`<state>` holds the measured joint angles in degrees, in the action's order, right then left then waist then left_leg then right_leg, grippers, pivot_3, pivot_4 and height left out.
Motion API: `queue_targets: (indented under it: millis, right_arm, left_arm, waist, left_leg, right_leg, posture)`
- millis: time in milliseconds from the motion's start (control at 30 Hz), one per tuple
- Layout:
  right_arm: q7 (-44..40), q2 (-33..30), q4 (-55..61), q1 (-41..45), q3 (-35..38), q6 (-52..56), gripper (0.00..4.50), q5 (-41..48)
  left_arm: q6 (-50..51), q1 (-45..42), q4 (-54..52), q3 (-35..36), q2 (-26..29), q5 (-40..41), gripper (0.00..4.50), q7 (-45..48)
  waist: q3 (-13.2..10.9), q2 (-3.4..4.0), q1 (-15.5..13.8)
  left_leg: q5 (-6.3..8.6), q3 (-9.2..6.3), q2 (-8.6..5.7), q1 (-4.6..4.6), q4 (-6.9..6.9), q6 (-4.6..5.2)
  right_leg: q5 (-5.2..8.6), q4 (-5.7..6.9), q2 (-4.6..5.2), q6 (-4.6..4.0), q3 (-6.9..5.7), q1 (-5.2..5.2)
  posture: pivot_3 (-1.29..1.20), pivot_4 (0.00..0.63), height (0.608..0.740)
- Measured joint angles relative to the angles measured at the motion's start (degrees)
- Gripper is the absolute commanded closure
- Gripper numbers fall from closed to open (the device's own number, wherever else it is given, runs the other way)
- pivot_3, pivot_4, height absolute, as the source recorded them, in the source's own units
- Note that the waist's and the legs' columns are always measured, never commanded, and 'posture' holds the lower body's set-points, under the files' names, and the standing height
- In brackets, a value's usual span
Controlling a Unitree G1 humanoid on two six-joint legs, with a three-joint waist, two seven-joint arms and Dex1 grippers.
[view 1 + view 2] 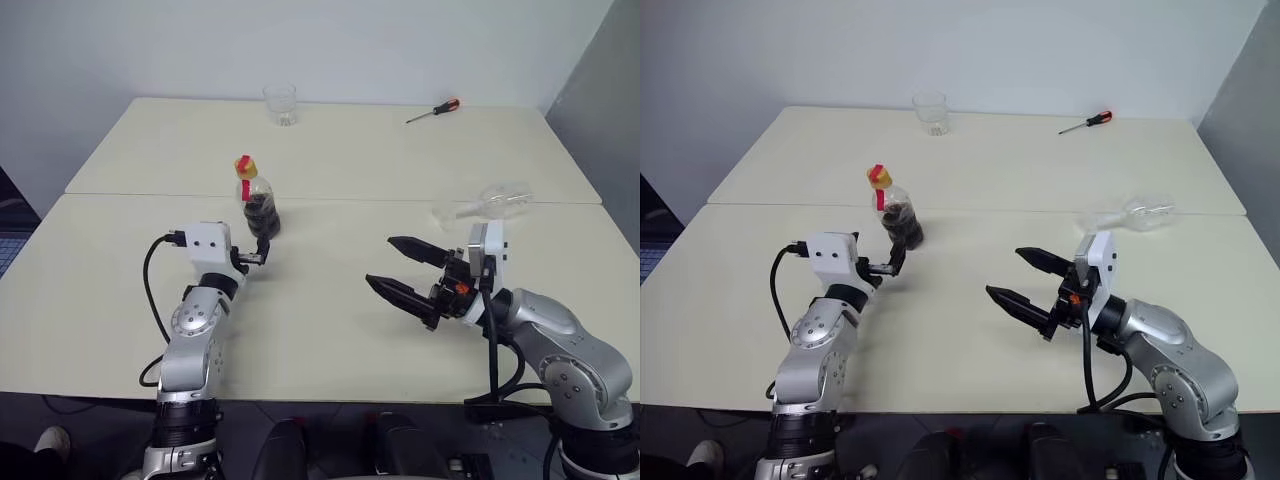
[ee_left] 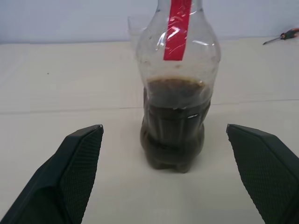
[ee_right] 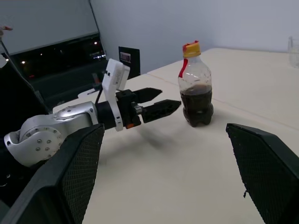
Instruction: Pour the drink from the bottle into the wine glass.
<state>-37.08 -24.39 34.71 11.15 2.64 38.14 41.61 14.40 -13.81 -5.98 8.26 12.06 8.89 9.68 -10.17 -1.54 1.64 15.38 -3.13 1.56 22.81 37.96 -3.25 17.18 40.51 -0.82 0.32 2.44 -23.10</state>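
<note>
The bottle [image 1: 258,203] stands upright at the table's left middle, with a yellow-and-red cap and a red label strip. The dark drink [image 2: 173,121] fills its lower half. My left gripper [image 1: 261,250] is open and level just short of the bottle, a finger [image 2: 79,158] out to either side and not touching it. My right gripper [image 1: 394,268] is open in the air at the right middle, pointing left toward the bottle with nothing between its fingers. The wine glass [image 1: 492,202] lies on its side at the table's right, beyond the right gripper.
A short clear tumbler [image 1: 281,104] stands at the far edge of the table [image 1: 330,330]. A screwdriver [image 1: 435,110] with an orange handle lies at the far right. A seam runs across the table just behind the bottle.
</note>
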Motion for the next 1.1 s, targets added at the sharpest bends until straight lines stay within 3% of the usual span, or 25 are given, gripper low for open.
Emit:
queue_targets:
  millis: [1100]
  right_arm:
    - [7.17,0.95,-2.39,5.92,-1.71,0.33,0.04,0.0]
  left_arm:
    - [-11.71,-16.84,26.41,-0.12,4.03,-1.31,0.0,3.46]
  waist:
    - [0.0,0.0,0.0]
  left_leg:
    - [0.0,-0.02,0.0,0.02,0.01,0.0]
  right_leg:
    - [0.0,0.01,0.0,0.0,-0.05,-0.01]
  posture:
    - [0.0,0.15,0.74]
